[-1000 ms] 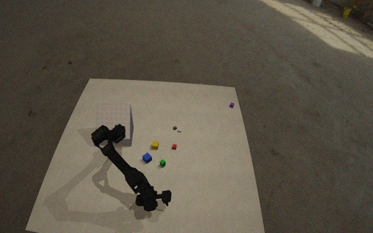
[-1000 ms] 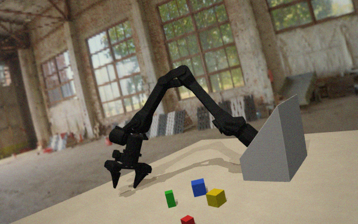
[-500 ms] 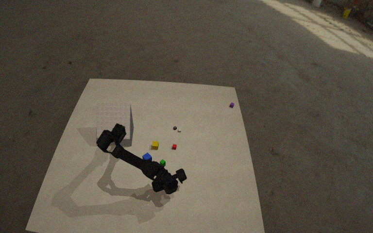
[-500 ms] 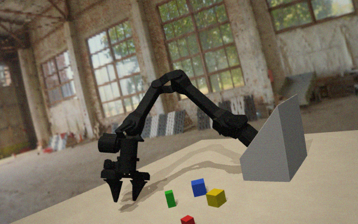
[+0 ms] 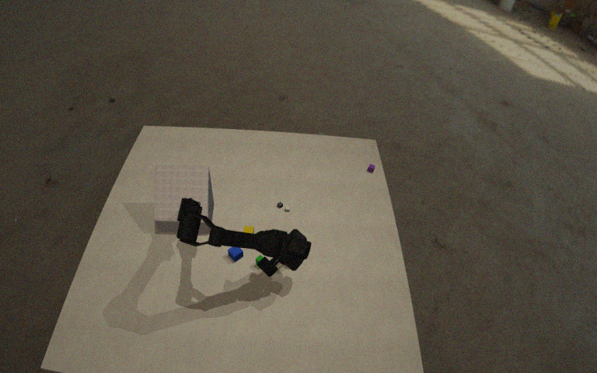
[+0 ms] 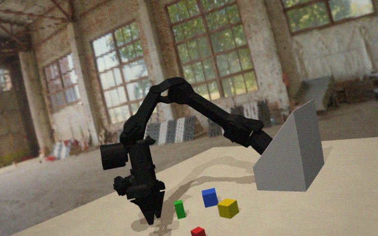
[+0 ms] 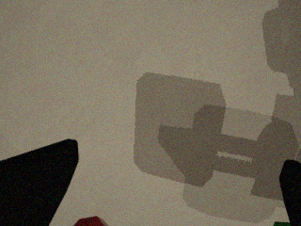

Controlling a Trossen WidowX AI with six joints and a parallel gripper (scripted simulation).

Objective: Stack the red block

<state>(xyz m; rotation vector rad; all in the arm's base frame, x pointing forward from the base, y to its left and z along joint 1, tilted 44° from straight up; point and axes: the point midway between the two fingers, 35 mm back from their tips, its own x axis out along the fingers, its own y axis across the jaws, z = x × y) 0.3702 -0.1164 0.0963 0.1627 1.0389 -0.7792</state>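
Observation:
The red block (image 6: pixel 198 232) (image 7: pixel 90 221) stands low in the exterior view and at the bottom left of the wrist view; the arm hides it in the top view. The green tower (image 5: pixel 260 260) (image 6: pixel 179 209) stands upright, narrow and taller than wide; a sliver shows at the wrist view's bottom right. My gripper (image 6: pixel 154 220) (image 7: pixel 183 162) is open and empty, fingers pointing down. In the exterior view it appears left of the tower, above the table top. In the top view its fingers are not clearly visible, and a black gripper part overlaps the tower's edge.
A blue block (image 5: pixel 235 253) (image 6: pixel 209 198) and a yellow block (image 5: pixel 249 229) (image 6: pixel 228 209) stand near the tower. A large grey wedge (image 5: pixel 181 189) (image 6: pixel 278 166) is by the arm's base. A purple block (image 5: pixel 371 168) and tiny black (image 5: pixel 280 204) and white (image 5: pixel 287 210) pieces lie farther off.

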